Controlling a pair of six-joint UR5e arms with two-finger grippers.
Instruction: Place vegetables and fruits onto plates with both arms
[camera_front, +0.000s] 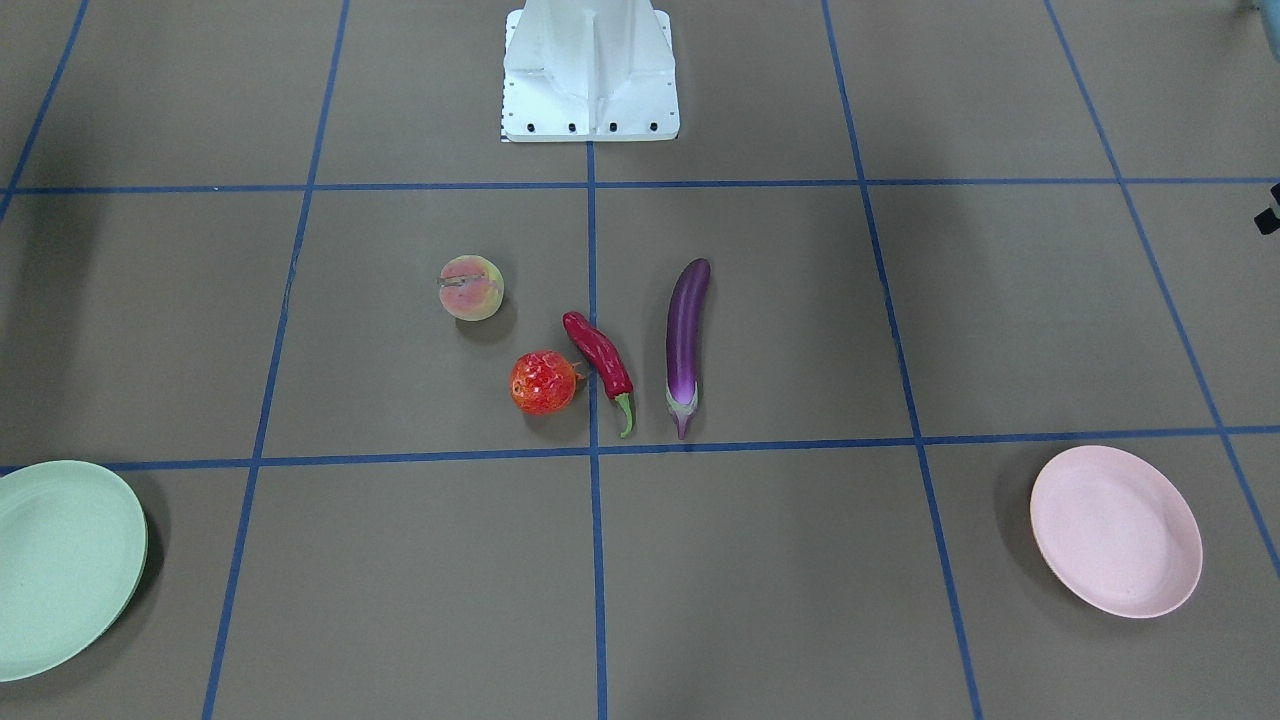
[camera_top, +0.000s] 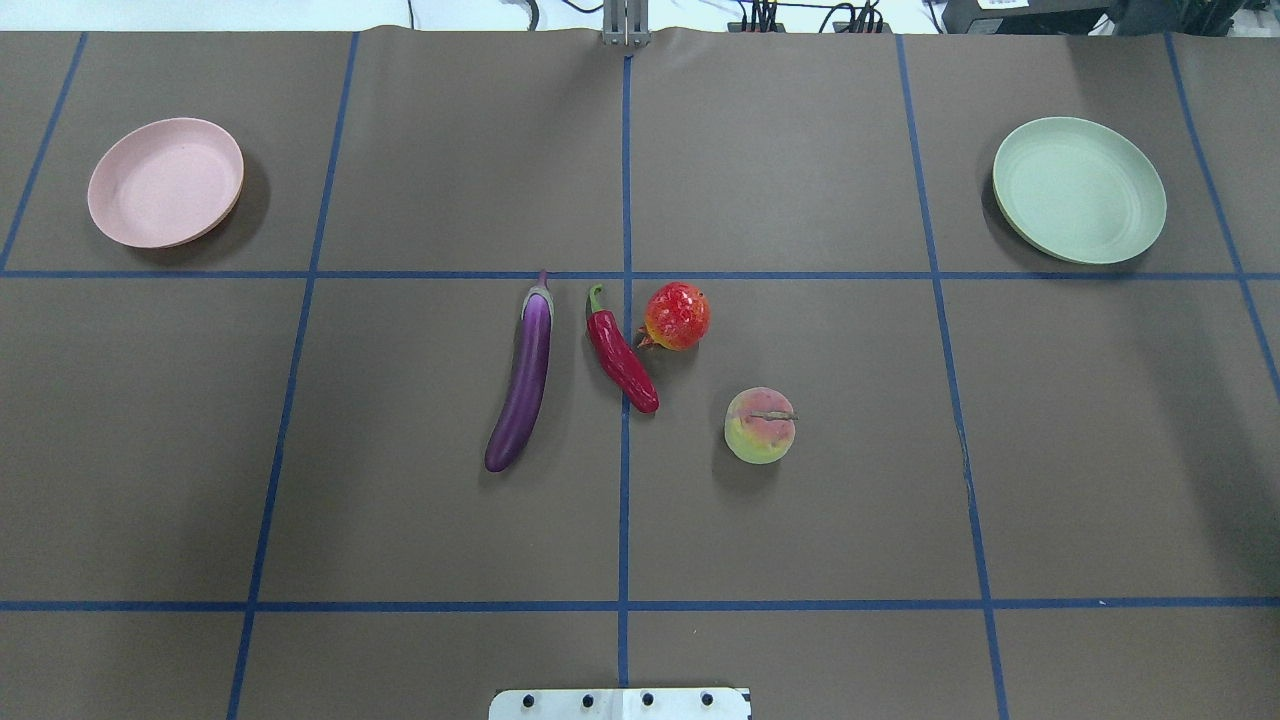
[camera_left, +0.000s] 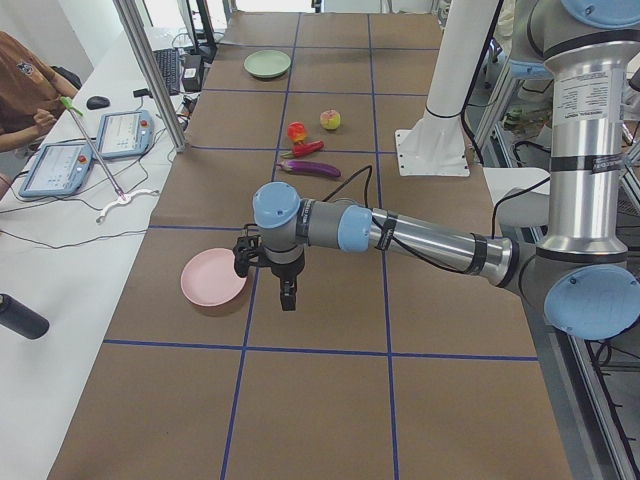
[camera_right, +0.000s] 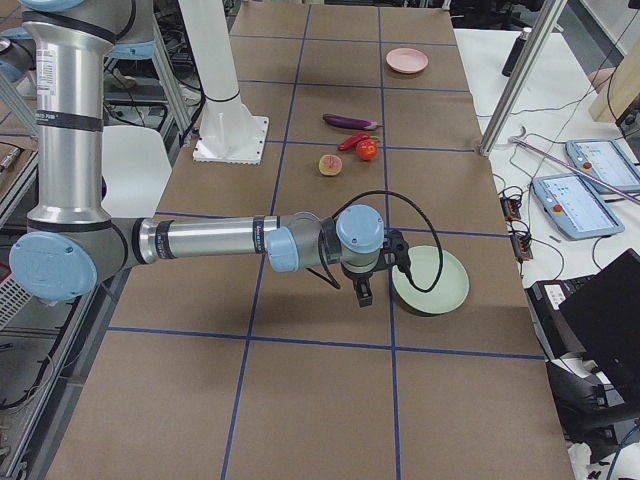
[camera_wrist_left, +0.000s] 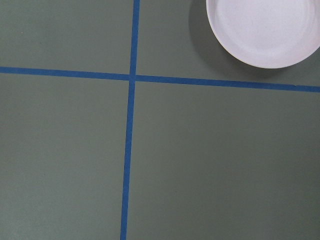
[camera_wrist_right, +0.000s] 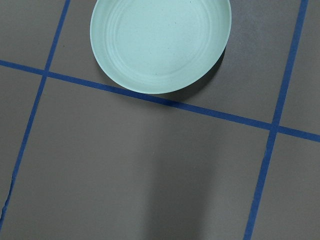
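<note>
The purple eggplant (camera_top: 525, 385), red chili (camera_top: 620, 355), bumpy red-orange fruit (camera_top: 677, 316) and peach (camera_top: 760, 425) lie close together on the brown table's middle. The pink plate (camera_top: 165, 182) sits far left and the mint green plate (camera_top: 1078, 190) far right, both empty. My left gripper (camera_left: 288, 300) hangs above the table beside the pink plate (camera_left: 213, 277), shown in the exterior left view and, in part, at the front view's right edge. My right gripper (camera_right: 365, 295) hangs beside the green plate (camera_right: 430, 280), shown only in the exterior right view. I cannot tell whether either is open or shut.
The white base block (camera_front: 590, 70) stands at the robot's edge of the table. Blue tape lines form a grid on the mat. A side desk with tablets (camera_left: 122, 135) and an aluminium post (camera_left: 150, 70) border the operators' side.
</note>
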